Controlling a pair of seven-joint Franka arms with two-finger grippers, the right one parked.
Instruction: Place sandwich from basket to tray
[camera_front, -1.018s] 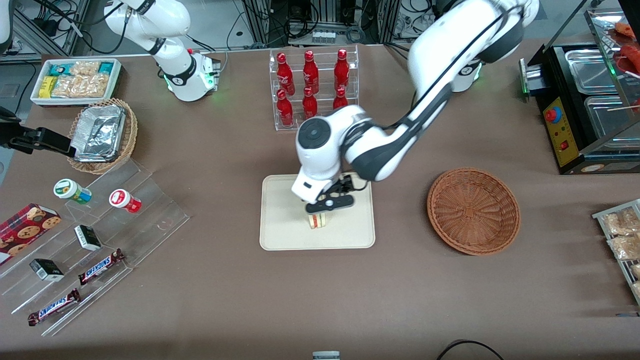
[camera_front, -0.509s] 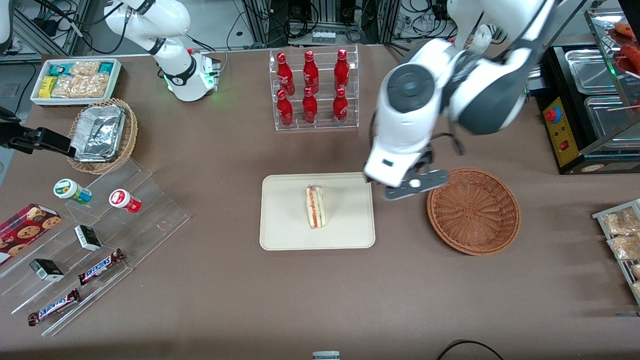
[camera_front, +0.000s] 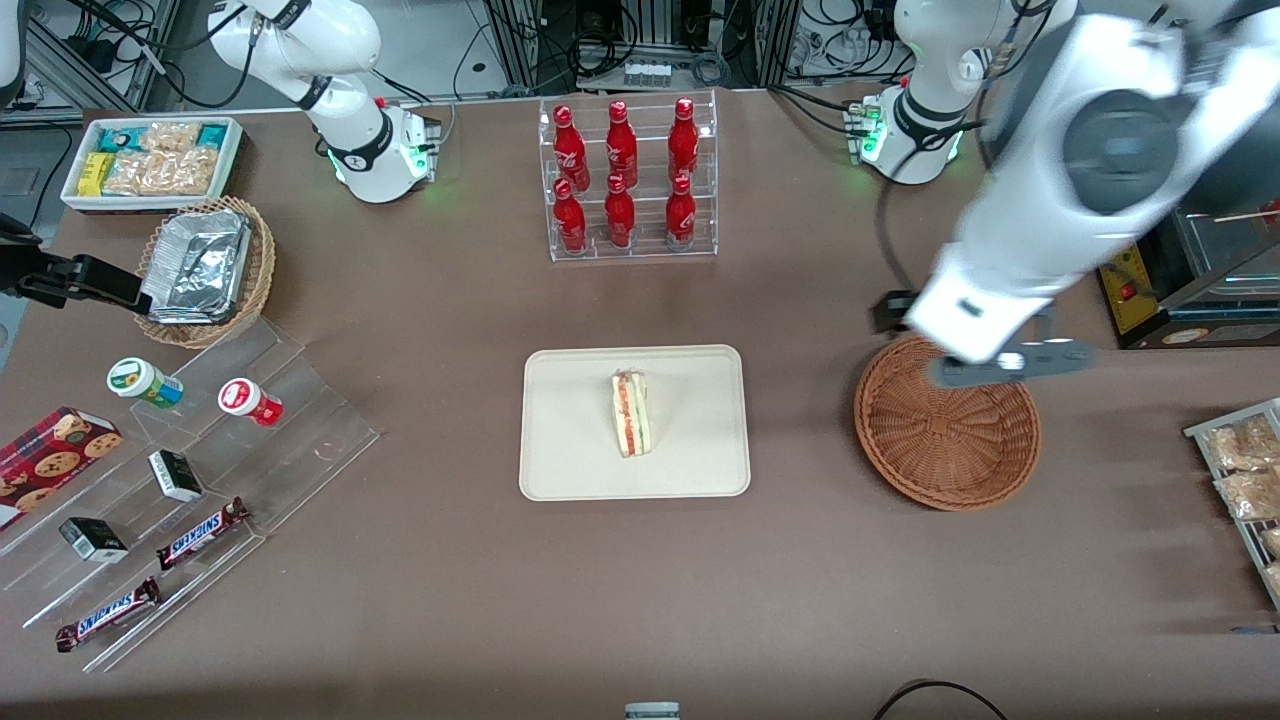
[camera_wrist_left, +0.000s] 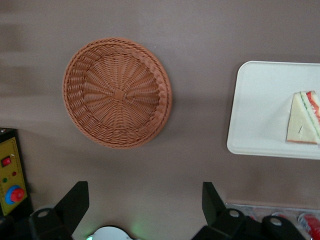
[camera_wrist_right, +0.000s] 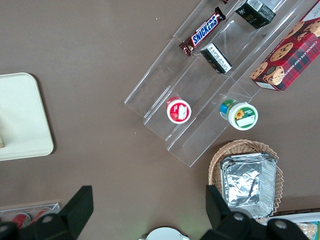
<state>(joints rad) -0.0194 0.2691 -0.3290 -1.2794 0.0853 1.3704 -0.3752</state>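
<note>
Gripper: my black two-finger gripper (camera_front: 1010, 365) hangs above the table, over the rim of the basket on the side farther from the front camera.
Jaws: released, fingers (camera_wrist_left: 74, 205) spread wide with nothing between them.
Basket: the round reddish-brown woven wicker basket (camera_front: 947, 422) (camera_wrist_left: 117, 93) lies below me and holds nothing.
Sandwich: the small triangular beige-bread sandwich with red and green filling (camera_front: 631, 413) (camera_wrist_left: 303, 119) rests on the tray, well apart from my jaws, near the tray's middle.
Tray: the flat cream rectangular tray with rounded corners (camera_front: 570, 440) (camera_wrist_left: 260, 110) sits beside the basket, not touching it.
Sandwich pose: apparently on its side; partly cropped at the wrist camera's edge.
</note>
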